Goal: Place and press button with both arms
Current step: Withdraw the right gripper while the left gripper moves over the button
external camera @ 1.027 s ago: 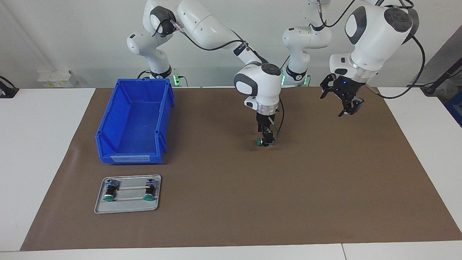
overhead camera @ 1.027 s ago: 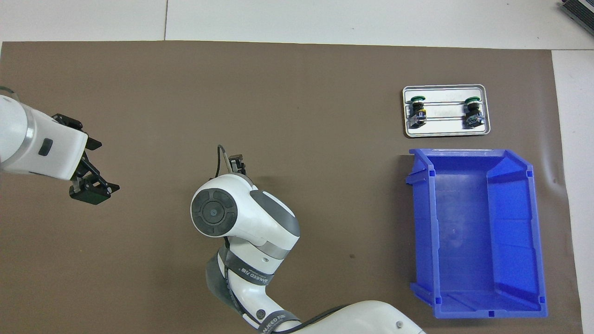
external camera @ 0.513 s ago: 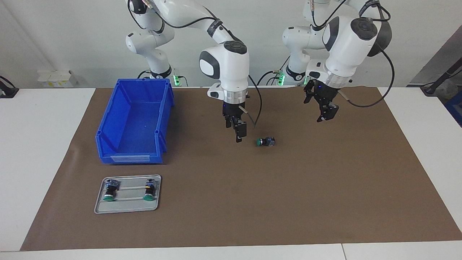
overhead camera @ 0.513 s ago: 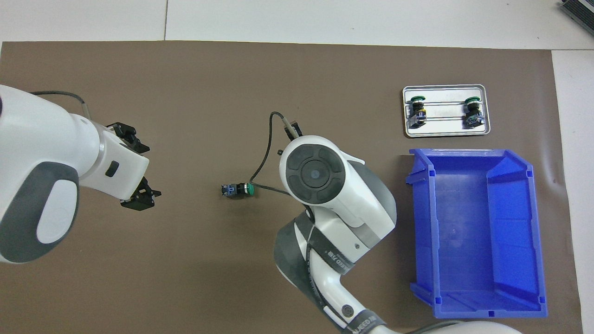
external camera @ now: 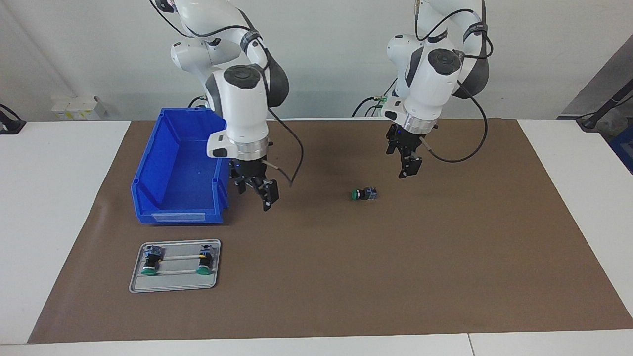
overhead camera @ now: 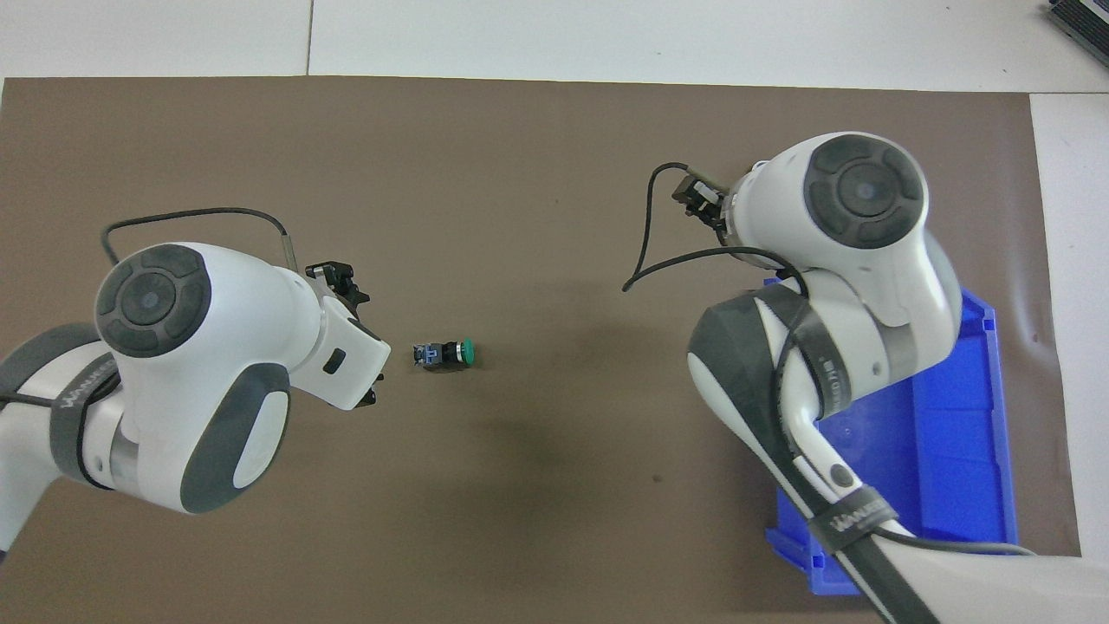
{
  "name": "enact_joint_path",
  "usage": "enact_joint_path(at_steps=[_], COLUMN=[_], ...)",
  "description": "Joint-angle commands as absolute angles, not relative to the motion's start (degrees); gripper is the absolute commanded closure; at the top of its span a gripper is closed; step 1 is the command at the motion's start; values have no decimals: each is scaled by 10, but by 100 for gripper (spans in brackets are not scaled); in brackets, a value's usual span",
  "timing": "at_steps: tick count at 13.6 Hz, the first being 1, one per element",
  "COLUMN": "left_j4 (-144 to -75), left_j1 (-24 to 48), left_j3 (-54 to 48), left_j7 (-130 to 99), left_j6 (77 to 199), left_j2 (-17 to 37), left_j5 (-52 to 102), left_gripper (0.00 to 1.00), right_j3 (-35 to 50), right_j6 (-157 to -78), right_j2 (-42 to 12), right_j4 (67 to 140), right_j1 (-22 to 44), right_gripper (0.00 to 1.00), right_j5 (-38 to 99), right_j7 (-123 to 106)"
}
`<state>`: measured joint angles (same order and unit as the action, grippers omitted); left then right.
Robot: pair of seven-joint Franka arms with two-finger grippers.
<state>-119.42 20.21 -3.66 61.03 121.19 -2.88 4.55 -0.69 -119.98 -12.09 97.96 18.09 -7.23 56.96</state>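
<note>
Lying on its side on the brown mat (external camera: 445,277), the button (external camera: 363,194) wants the released left tool (external camera: 409,165) lowered squarely around its body, the right tool (external camera: 257,190), also released, moving beside the blue bin (external camera: 163,198).

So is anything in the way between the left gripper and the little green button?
No, nothing visible. The button lies alone on the bare brown mat, and the left gripper, empty, hangs above the mat just beside it.

Tray (external camera: 174,284) hidden overhead by right arm (overhead camera: 832,286)
</note>
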Motion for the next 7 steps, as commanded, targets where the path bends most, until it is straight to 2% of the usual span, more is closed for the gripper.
enact_joint_path(at_steps=[1,4,7], left_j4=[-1222,-1247,-1252], left_j1=[228,235,248], left_j3=[-27,-27,-27], left_j7=[608,607,604], left_j6=[1279,1328,1357], left_j2=[-13,-6,19], left_j5=[50,50,51], left_gripper=[0,0,0], right_j3=[1,1,-5], right_j6=[-1157,-1100,-1036], right_j2=[-70,-39,-7], right_j4=[999,998,986], right_j1=[108,60,40], right_gripper=[0,0,0], right_j5=[-23,-15,-15], right_j7=[414,304,219])
